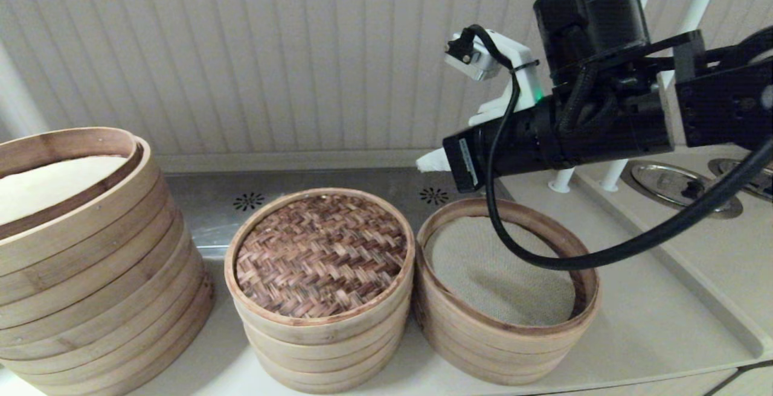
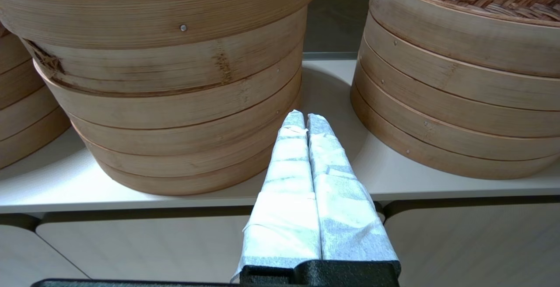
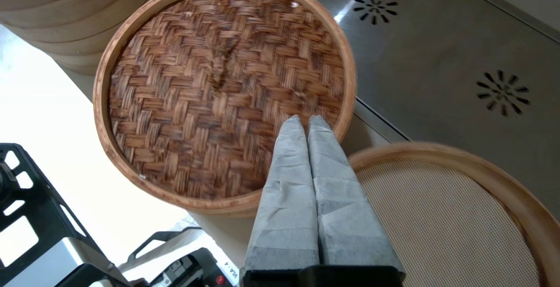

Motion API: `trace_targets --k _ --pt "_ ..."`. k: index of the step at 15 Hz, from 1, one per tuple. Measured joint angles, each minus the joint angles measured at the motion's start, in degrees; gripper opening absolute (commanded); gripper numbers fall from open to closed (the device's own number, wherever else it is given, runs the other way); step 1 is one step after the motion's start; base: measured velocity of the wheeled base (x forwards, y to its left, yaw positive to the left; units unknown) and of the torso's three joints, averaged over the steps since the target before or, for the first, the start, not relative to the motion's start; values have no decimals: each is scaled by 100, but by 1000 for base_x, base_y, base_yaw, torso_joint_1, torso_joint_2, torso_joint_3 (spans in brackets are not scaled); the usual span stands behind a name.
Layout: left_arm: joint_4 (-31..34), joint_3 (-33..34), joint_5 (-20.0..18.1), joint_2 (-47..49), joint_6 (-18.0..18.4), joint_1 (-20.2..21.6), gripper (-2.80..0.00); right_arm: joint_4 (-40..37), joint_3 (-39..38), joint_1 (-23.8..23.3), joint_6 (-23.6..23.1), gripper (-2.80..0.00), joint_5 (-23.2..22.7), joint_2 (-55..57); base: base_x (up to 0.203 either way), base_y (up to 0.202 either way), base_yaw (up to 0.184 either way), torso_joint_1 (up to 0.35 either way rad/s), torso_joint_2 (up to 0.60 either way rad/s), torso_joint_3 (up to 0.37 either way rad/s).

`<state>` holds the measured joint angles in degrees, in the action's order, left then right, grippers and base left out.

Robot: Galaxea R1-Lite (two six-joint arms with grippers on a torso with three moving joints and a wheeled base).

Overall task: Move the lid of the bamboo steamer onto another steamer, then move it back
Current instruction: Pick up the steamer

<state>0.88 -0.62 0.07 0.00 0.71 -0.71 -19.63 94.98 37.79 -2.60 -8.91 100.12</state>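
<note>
The bamboo steamer lid (image 1: pixel 320 254), with a dark herringbone weave and a pale rim, rests on the smallest steamer (image 1: pixel 320 341) in the middle of the counter and hides its floor. The lid's small loop handle (image 3: pixel 218 59) lies flat near its centre. My right gripper (image 1: pixel 432 162) hangs in the air above the gap between this steamer and the cloth-lined one. Its wrapped fingers are shut with nothing in them, and the tips (image 3: pixel 305 120) sit over the lid's edge (image 3: pixel 210 85). My left gripper (image 2: pixel 305 116) is shut and empty, low at the counter's front edge.
A much larger, taller steamer (image 1: pixel 78 263) with a white inside stands at the left. The cloth-lined steamer (image 1: pixel 513 335) stands uncovered just right of the middle one. A steel strip with drain holes (image 1: pixel 249 201) runs behind them. A white post (image 1: pixel 561 182) rises at the back right.
</note>
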Motion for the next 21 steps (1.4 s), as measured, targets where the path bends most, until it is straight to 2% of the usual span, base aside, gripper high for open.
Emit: trace_targets --k 1,2,5,17,21 --pt "-1 0 0 0 -2 0 -280 0 56 53 -14 -280 30 90 0 0 0 0 0 0" --pt "0 0 0 0 -1 0 -280 6 85 123 -55 0 141 166 0 0 0 0 0 0" --pt "-1 0 0 0 -2 0 -280 50 202 271 -156 0 340 340 0 0 0 0 0 0" --pt "-1 0 0 0 0 0 -280 213 767 831 -191 0 348 1306 0 0 0 0 0 0" --pt "-3 0 0 0 -2 2 -280 210 973 892 -191 0 425 1685 0 0 0 0 0 0"
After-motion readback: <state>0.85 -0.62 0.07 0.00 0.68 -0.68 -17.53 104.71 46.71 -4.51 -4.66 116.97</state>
